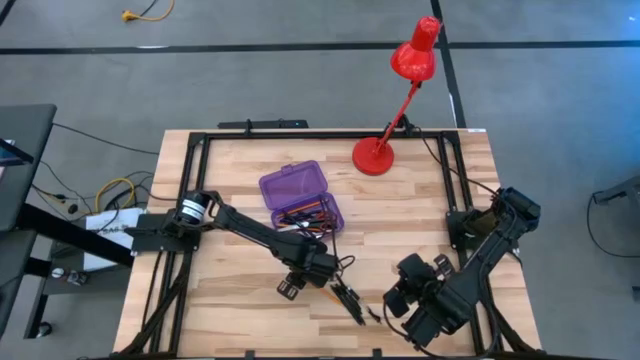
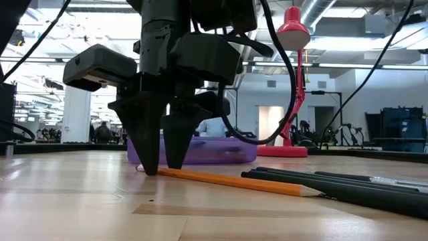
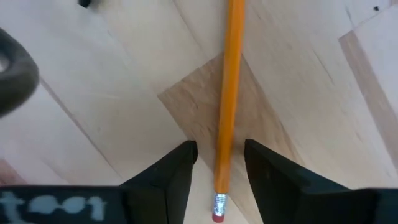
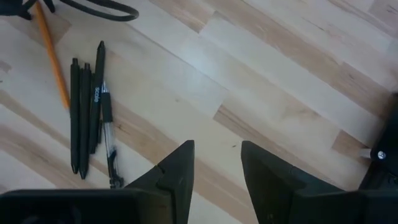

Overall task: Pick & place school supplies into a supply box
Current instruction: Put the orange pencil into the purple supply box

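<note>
A: Where the purple supply box [image 1: 301,197] sits with its lid swung back, we take our bearings. What do we see in front of it?

B: We see the left gripper [image 1: 310,277] down at the tabletop, just in front of the box. Its fingers [image 3: 171,177] stand apart on either side of an orange pencil [image 3: 227,106], near the eraser end. The pencil lies flat on the wood, and we see a gap between it and each finger in the left wrist view.

A: So nothing is pinched?

B: Not that we can see. In the low view both fingertips reach the table beside the pencil [image 2: 234,180].

A: And the rest of the supplies?

B: We make out some orange and dark items already inside the box. A bundle of black pens [image 4: 89,106] lies on the table farther from the box than the pencil, just beyond its pointed end.

A: The other arm?

B: The right gripper [image 4: 216,165] hovers well away from the box, past the pens, its fingers spread and holding nothing. A red desk lamp [image 1: 398,95] stands behind the box.
</note>
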Robot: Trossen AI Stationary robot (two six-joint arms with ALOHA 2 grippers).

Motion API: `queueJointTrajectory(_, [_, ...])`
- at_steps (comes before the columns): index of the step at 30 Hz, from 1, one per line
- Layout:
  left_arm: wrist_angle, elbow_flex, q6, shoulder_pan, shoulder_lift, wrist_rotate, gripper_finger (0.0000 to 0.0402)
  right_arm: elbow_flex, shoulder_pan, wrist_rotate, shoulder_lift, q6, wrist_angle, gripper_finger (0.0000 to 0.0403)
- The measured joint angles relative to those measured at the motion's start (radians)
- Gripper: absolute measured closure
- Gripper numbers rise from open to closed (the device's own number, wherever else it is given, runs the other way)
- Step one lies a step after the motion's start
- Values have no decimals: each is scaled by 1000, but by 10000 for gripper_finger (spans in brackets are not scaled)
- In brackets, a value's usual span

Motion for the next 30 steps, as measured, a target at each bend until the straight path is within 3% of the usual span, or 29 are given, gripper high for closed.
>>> queueJointTrajectory(4, [28, -27, -1, 0, -3, -22, 296, 0, 6, 0, 0, 25, -17, 276])
queueJointTrajectory(10, [69, -71, 11, -3, -12, -1, 388, 0, 24, 0, 0, 26, -27, 276])
queueJointTrajectory(30, [-41, -23, 73, 37, -59, 109, 401, 0, 46, -3, 0, 25, -52, 276])
